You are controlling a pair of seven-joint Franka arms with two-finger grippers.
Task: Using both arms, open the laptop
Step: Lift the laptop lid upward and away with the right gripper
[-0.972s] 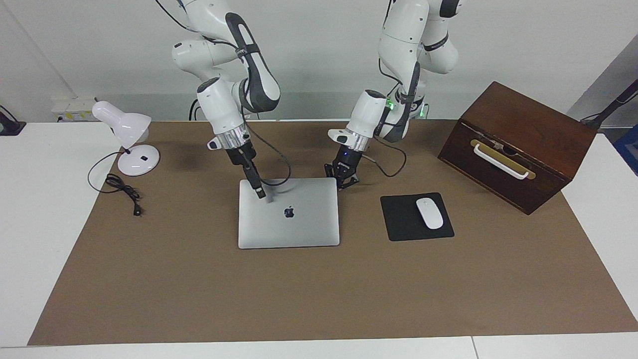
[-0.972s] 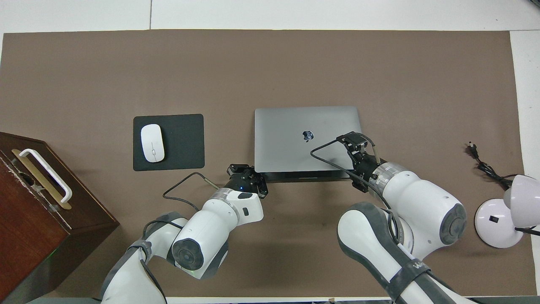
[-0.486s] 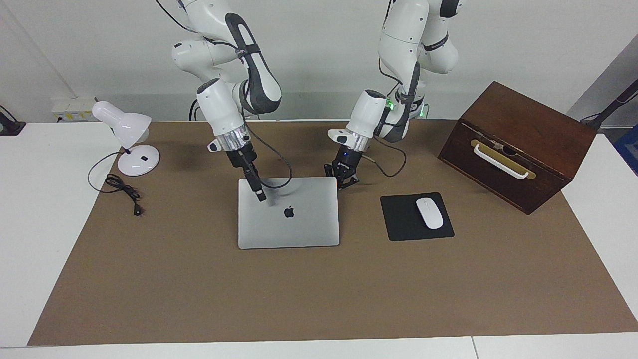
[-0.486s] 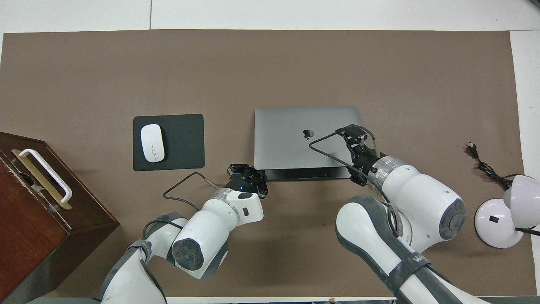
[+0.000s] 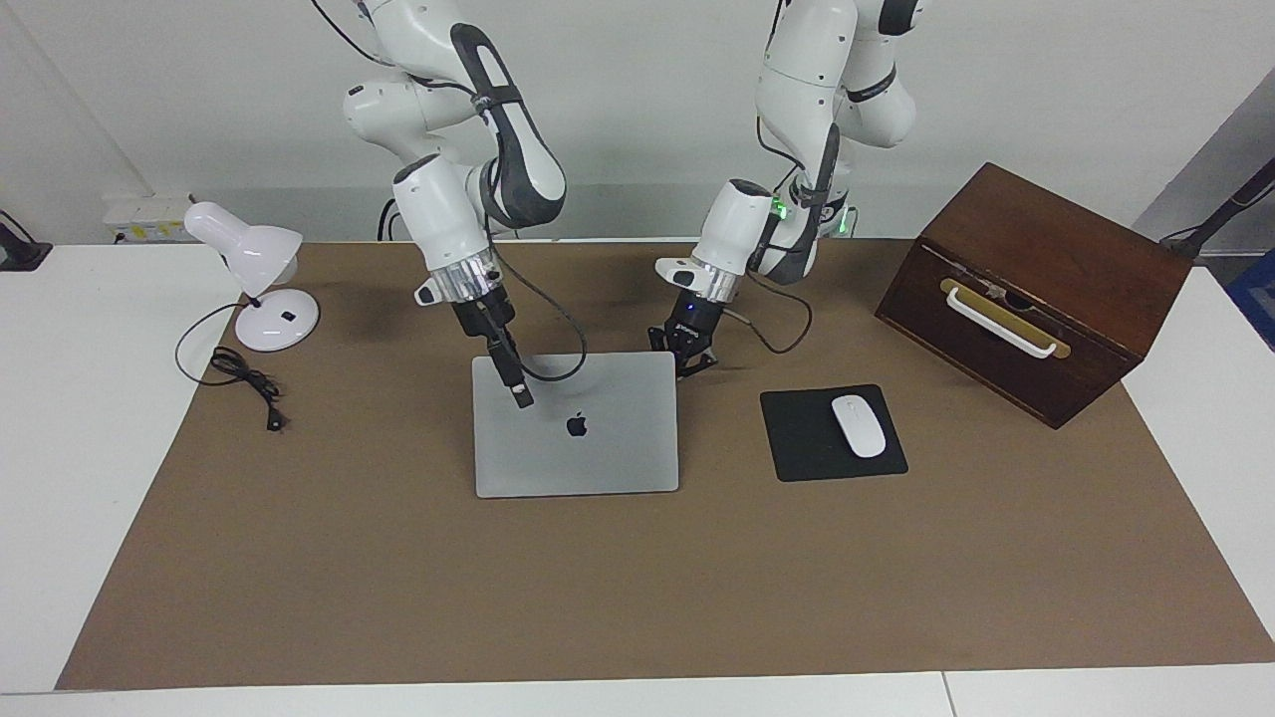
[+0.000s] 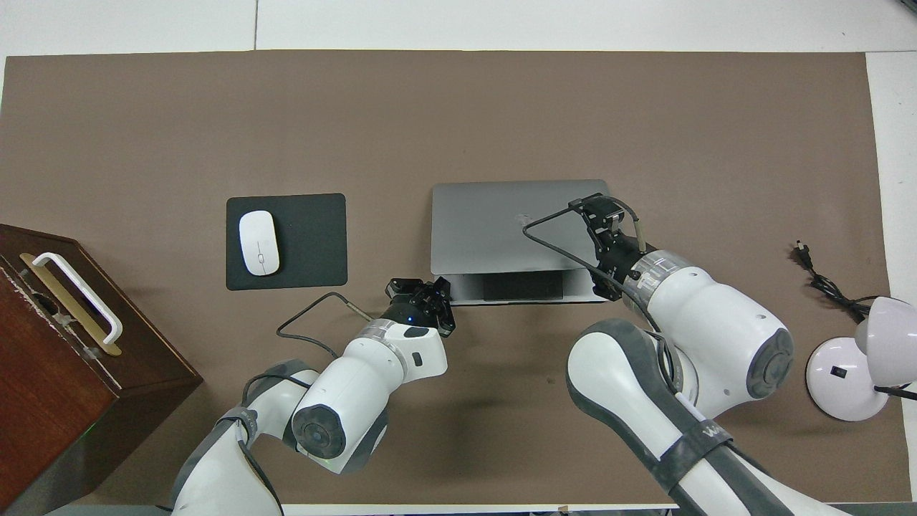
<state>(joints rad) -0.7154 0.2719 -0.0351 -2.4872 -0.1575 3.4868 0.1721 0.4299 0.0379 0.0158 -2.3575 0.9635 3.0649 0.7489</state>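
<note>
The laptop (image 5: 576, 424) sits mid-bench on the brown mat, lid cracked up along its robot-side edge, a strip of base showing in the overhead view. Left gripper (image 5: 683, 360), fingers pinched shut on nothing, presses at the base corner at the lid's one o'clock in the facing view; right gripper (image 5: 520, 396) is at eleven o'clock on the lid, fingers' state unclear. We're in the lift, I'd say: next, swing the lid higher while the base stays pinned.
</note>
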